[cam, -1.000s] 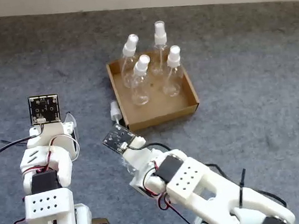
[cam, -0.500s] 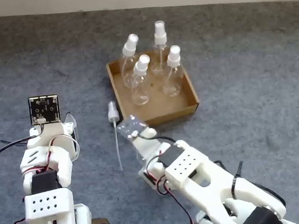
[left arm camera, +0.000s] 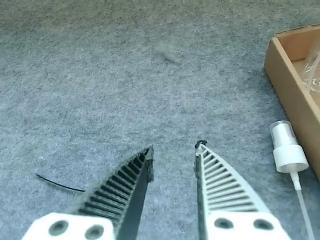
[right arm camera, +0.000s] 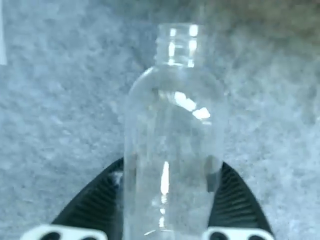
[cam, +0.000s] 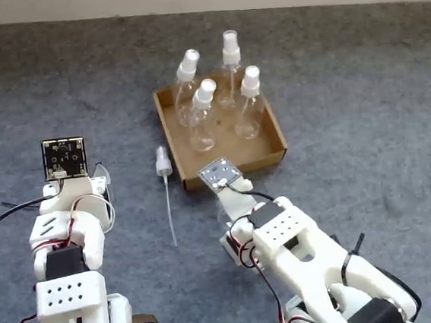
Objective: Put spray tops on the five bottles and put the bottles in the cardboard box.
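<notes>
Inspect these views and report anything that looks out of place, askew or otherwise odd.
One spray top lies on its side on the carpet beside the cardboard box, its tube trailing, fitted to nothing. The bottle in the right gripper has a bare open neck. The four bottles in the box stand upright and capped.

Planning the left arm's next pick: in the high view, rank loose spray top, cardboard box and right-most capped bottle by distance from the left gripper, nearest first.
From the left gripper:
1. Loose spray top, on the carpet beside the box.
2. Cardboard box, near wall just beyond.
3. Right-most capped bottle, inside the box.
</notes>
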